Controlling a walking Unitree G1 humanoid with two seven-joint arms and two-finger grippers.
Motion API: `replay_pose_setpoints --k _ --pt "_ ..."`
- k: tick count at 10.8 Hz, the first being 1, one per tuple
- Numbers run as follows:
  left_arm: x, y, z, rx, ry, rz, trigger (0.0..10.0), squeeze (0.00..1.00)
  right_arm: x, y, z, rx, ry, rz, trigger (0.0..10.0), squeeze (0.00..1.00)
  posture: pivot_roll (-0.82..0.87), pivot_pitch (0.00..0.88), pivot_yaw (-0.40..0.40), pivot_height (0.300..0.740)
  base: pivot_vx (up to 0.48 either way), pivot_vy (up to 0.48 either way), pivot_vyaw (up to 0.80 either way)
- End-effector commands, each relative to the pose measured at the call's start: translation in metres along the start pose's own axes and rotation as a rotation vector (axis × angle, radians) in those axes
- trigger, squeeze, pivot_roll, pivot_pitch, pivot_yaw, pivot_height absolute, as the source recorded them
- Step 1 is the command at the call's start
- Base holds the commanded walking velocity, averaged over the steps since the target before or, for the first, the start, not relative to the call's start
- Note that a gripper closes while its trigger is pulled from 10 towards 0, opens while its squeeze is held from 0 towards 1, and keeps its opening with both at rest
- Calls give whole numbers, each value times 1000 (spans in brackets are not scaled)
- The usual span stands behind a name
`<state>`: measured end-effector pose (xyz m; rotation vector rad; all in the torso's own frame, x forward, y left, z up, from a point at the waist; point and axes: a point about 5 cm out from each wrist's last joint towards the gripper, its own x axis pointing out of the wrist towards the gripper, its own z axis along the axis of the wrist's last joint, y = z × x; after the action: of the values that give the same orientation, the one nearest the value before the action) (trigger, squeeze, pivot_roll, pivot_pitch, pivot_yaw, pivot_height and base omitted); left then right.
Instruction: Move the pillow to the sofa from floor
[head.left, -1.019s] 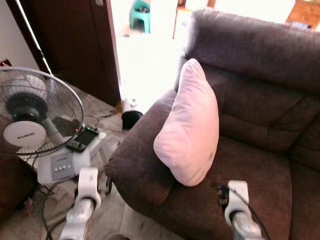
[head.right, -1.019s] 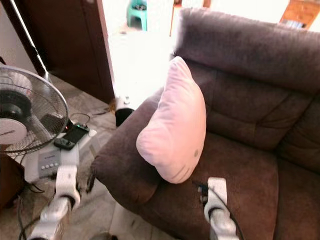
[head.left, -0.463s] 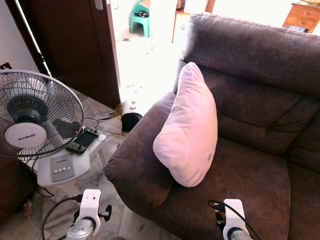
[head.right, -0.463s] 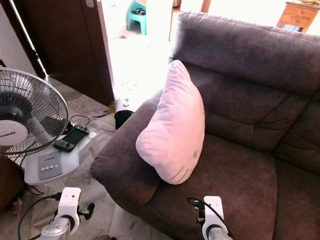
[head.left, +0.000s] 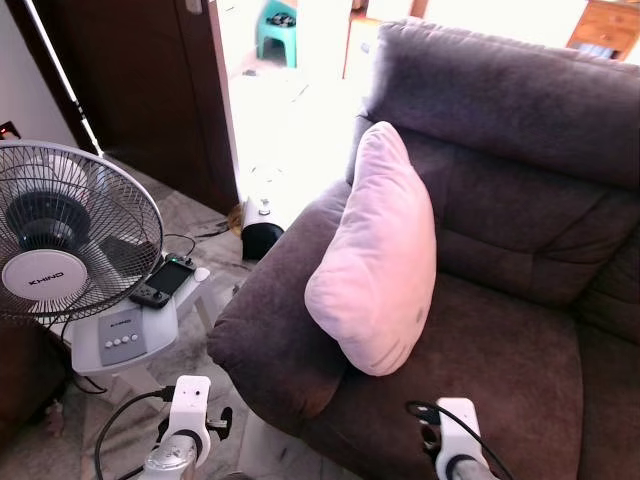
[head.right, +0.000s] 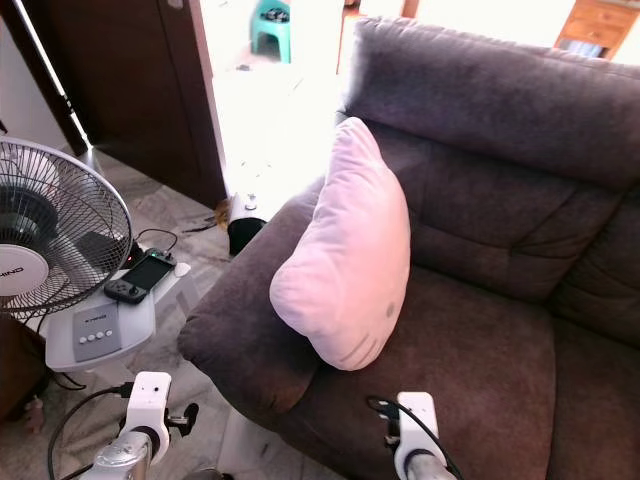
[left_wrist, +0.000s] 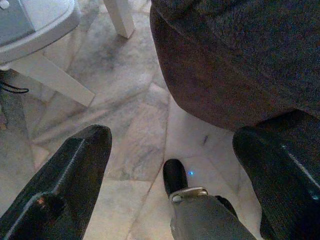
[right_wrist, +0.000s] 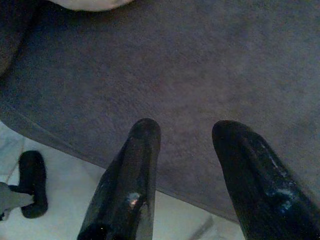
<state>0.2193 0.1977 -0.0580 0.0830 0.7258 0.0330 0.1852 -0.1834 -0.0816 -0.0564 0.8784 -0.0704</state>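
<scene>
Where armrest meets seat, pale pink pillow (head.left: 378, 255) stands upright on sofa (head.left: 520, 210).

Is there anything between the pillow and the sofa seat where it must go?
Nothing visible: the pillow already stands on the sofa seat, leaning against the armrest. Both grippers hang low, jaws open and empty.

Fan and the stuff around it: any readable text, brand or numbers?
"KHIND": on the white hub of the fan.
Grey control panel on the fan's base: a small label above its buttons, too small to read.
Handheld device beside it: dark screen, nothing legible.
</scene>
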Motion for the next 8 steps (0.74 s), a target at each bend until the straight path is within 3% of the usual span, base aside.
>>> replay_pose_setpoints --k 1,3,5,7,8 --pt "0 -1 -3 -5 10 3 10000 0 0 -1 -2 8 15 -4 10000 0 97 68 -56 719 0 0 0" --pt "-1 0 -3 -13 9 2 10000 0 1 -6 2 114 2 -58 10000 0 95 74 -53 719 0 272 0" --pt "-1 1 -5 -14 12 2 10000 0 1 -10 4 122 4 -74 10000 0 98 73 -56 719 0 283 0" --pt "-1 0 -5 -18 12 1 10000 0 0 -13 0 142 19 -86 10000 0 101 69 -56 719 0 274 -769" --pt "-1 0 -5 -19 15 -4 10000 0 -1 -15 -2 128 18 -99 10000 0 99 69 -56 719 0 277 0"
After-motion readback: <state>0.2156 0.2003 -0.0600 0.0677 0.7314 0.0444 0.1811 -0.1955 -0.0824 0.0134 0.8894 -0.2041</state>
